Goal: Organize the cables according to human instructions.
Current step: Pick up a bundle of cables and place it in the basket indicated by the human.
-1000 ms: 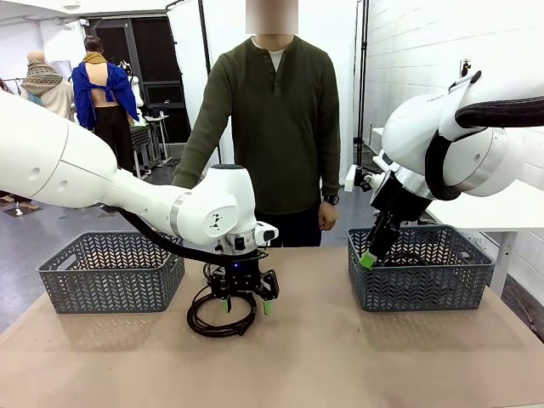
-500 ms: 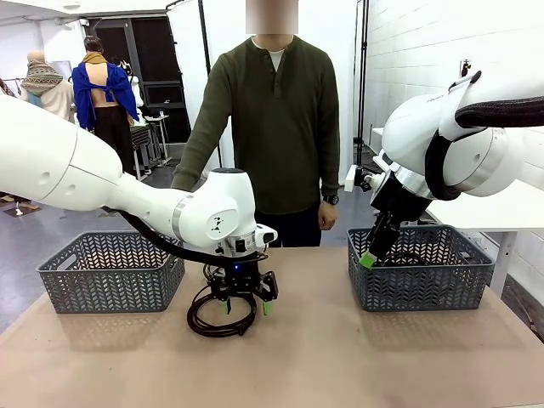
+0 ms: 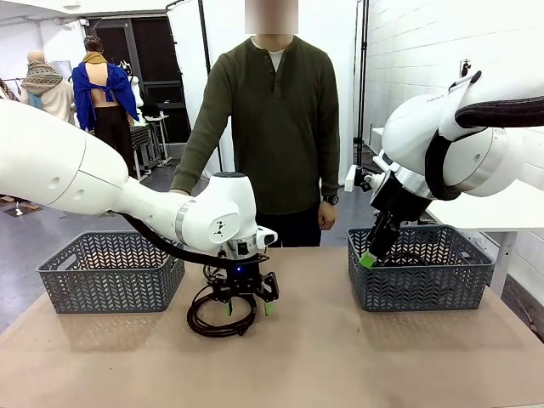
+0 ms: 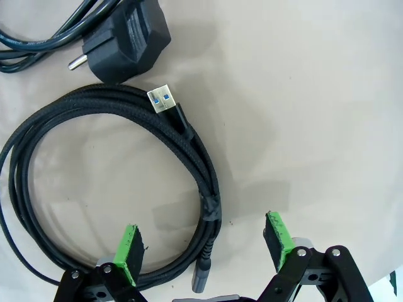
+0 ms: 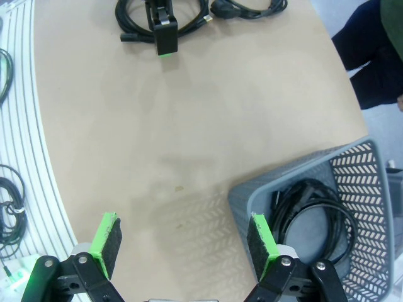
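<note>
Left gripper (image 3: 246,307): jaws fully spread, nothing gripped. It points straight down, low over the table (image 3: 357,357), just in front of the person (image 3: 272,119).
Left gripper, wrist view (image 4: 204,242): the green pads (image 4: 130,246) stand on either side of one run of the braided cable (image 4: 189,145) and are clear of it. Contact with the cable cannot be told.
Braided cable: a black coil lying flat on the table near its middle (image 3: 212,323), between the two baskets. Its USB plug (image 4: 162,99) has a blue tongue and rests on the coil's top edge.
Power cord (image 4: 126,38): a second black cord with a chunky two-pin plug. It lies on the table just beyond the braided cable, with its plug near the USB plug.
Right gripper (image 3: 367,257): jaws wide apart and empty, tilted down over the near-left corner of the right basket (image 3: 459,289).
Right gripper, wrist view (image 5: 184,242): one pad is above the basket's corner, the other above bare table.
Right basket contents: one coiled black cable (image 5: 315,220) lies on the floor of the basket.
Left basket (image 3: 110,272): grey lattice, at the table's left side, well apart from both grippers.
Person: stands at the far edge, with one hand (image 3: 327,217) hanging at the side.
</note>
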Controlling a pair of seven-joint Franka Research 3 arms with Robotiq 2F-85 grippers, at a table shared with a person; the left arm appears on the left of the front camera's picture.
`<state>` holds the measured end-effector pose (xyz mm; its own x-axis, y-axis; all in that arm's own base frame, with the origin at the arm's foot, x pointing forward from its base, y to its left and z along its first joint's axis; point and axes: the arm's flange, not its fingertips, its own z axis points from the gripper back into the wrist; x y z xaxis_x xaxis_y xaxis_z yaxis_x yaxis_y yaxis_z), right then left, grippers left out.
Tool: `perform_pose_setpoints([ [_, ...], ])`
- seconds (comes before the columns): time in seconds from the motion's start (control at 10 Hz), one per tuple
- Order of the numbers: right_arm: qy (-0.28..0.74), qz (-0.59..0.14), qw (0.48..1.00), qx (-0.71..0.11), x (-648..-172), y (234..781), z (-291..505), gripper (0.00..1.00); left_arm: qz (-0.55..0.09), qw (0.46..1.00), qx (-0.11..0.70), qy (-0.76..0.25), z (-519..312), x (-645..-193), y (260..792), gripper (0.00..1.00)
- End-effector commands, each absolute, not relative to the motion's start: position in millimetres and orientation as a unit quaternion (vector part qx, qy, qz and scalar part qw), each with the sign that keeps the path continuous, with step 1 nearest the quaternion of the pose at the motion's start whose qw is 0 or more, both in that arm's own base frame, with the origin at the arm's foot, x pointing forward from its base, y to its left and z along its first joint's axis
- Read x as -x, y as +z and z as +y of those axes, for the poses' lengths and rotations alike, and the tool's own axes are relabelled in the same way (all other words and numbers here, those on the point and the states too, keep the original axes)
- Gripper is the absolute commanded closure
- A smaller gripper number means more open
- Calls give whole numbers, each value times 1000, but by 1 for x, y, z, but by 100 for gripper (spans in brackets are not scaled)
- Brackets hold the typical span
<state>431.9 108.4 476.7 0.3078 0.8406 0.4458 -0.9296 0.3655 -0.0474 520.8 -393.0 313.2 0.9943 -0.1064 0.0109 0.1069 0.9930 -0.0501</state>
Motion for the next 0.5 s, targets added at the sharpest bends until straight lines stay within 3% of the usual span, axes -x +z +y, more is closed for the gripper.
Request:
perform_pose_setpoints([
  [0.0,553,-197,802,-106,-436,478,110,0,-18,999,15,-44,-397,-523,310,0],
  [0.1,553,-197,802,-106,-436,478,110,0,-15,999,14,-43,-396,-522,307,0],
  [0.2,553,-197,802,-106,-436,478,110,0,-17,999,10,-42,-395,-522,306,12],
  [0.4,553,-197,802,-106,-436,478,110,0,-18,999,10,-34,-391,-520,308,51],
])
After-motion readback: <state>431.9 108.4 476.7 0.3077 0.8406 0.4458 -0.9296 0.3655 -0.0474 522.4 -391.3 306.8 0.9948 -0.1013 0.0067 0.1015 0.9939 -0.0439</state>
